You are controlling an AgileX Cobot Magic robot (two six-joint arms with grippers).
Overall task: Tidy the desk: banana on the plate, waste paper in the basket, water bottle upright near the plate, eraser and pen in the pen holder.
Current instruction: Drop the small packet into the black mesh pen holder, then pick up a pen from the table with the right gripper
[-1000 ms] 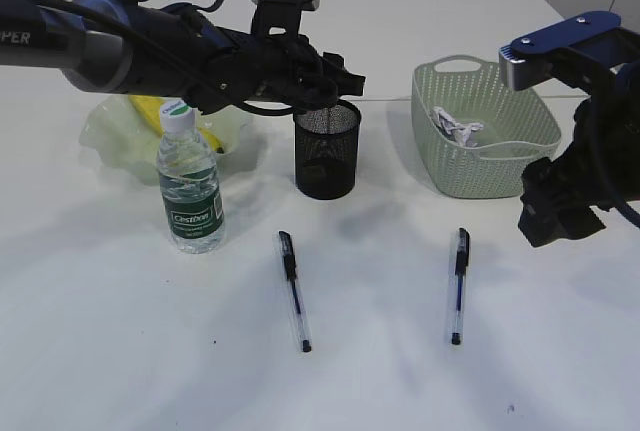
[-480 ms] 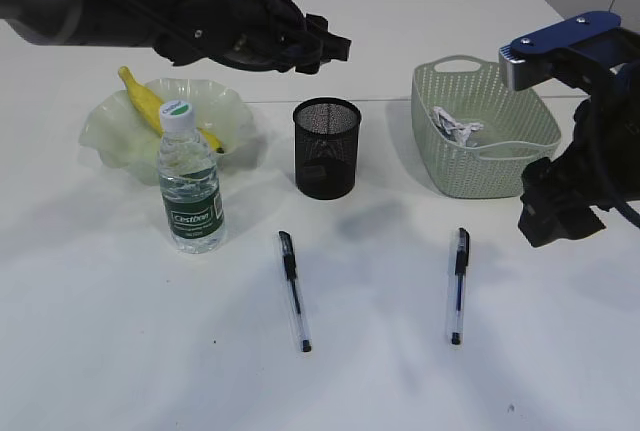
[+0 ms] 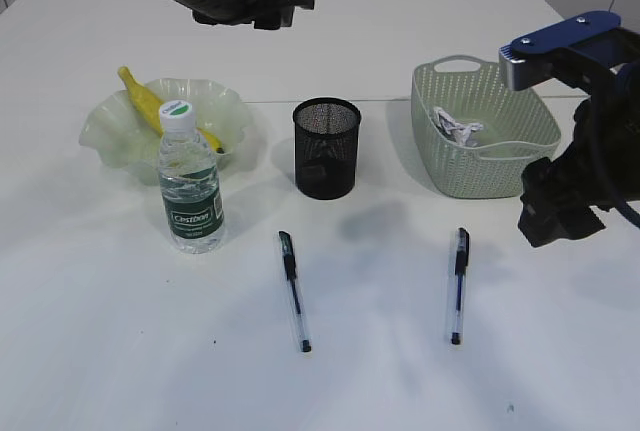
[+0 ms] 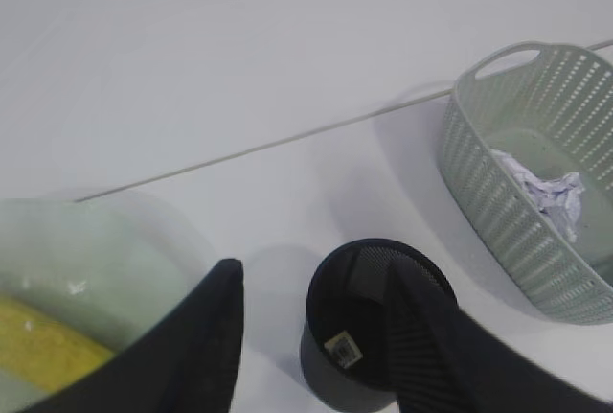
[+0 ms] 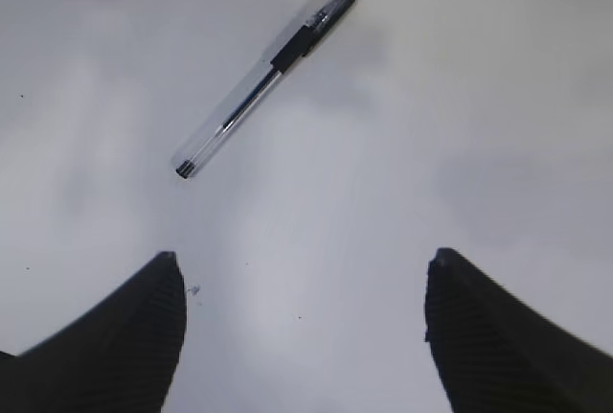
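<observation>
Two pens (image 3: 293,291) flat on open desk (image 3: 120,351)

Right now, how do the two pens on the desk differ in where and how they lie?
The left pen lies in front of the pen holder, its capped end toward the holder and its tip slanting right. The right pen lies in front of the basket, nearly straight, below the open right hand. Both are clear-barrelled, black-capped, flat on the desk, not yet in the holder.

Robot test bench: bare white desk (image 3: 400,11)
</observation>
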